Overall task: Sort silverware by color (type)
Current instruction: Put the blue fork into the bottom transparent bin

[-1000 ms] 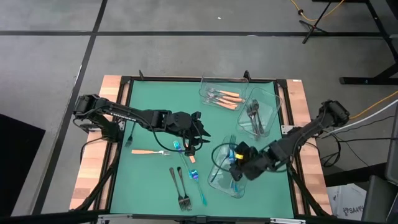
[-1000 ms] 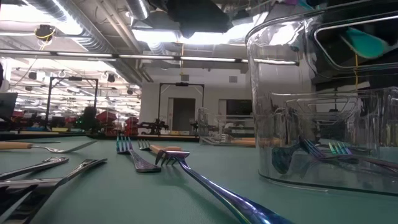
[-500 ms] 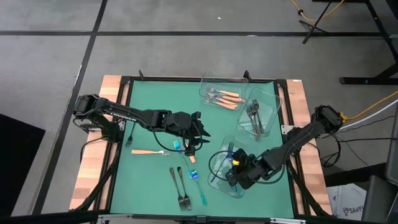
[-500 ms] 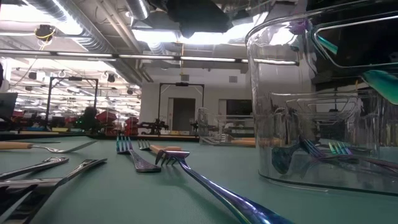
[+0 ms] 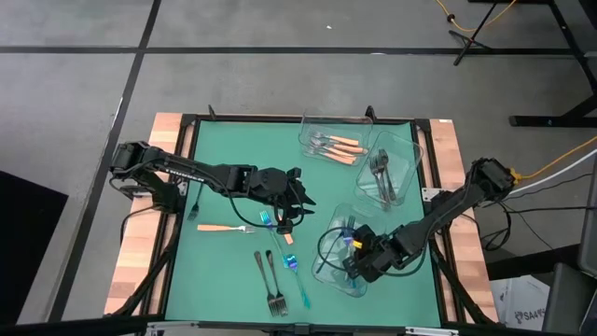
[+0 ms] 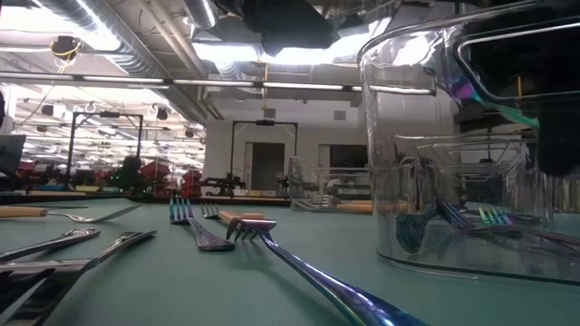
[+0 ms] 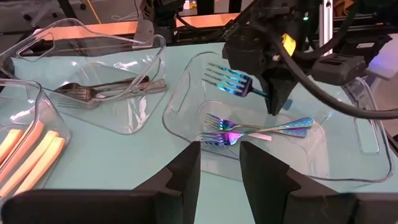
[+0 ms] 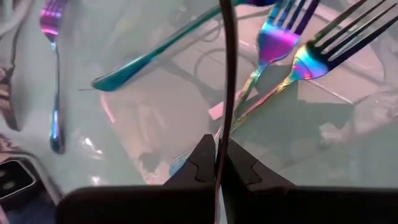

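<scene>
My right gripper (image 5: 359, 259) hangs inside the near clear tray (image 5: 328, 271), shut on an iridescent blue-teal fork (image 7: 231, 81). Two more iridescent forks (image 7: 249, 132) lie on that tray's floor below it. Out on the green mat rest an orange-handled fork (image 5: 224, 227), two dark forks (image 5: 270, 278) and a teal fork (image 5: 300, 285). My left gripper (image 7: 219, 165) stands open over the mat's middle (image 5: 297, 207), facing the tray, with nothing between its fingers. My right gripper pinches the iridescent fork's handle (image 7: 263, 93) between its two fingers, a short way behind the head. The fingers (image 7: 275, 99) come from above, pointing steeply down, and lie across the handle. The fork hangs roughly level, clear of the tray floor and of the forks lying there.
Along the far right stand a clear tray with orange-handled forks (image 5: 334, 142) and one with dark forks (image 5: 384, 175). A small blue piece (image 5: 265, 219) and an orange piece (image 5: 287, 238) lie close under my left gripper. The mat's left half holds most of the loose forks.
My right gripper has sunk into the near tray with the iridescent fork, shifting a little toward the near edge and rolling at the wrist, so the fork has come lower and turned with it. It has stayed shut.
</scene>
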Robot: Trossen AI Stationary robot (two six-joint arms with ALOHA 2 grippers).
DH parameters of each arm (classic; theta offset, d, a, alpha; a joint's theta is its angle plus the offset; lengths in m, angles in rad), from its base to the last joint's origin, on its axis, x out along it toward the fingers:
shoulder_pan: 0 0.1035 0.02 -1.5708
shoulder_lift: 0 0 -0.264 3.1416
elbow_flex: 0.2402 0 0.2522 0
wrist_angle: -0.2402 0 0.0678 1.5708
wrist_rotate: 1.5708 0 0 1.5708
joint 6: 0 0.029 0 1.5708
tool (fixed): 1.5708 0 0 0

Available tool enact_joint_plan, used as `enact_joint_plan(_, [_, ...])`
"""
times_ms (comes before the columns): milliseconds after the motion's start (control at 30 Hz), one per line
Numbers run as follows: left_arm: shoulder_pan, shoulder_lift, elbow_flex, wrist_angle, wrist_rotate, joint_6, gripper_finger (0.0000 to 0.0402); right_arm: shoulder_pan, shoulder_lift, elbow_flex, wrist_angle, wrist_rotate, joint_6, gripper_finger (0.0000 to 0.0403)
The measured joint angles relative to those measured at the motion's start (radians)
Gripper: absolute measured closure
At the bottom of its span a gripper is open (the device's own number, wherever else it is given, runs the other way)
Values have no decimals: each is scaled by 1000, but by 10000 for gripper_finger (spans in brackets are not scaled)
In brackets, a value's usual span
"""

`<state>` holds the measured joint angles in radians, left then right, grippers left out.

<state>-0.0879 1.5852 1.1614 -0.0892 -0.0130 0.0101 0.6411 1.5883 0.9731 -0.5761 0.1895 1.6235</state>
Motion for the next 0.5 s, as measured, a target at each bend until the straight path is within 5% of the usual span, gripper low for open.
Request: enact_joint_plan(500, [0,0,0,-1,0,0,296,-7,-3,-70,136,12,1,403])
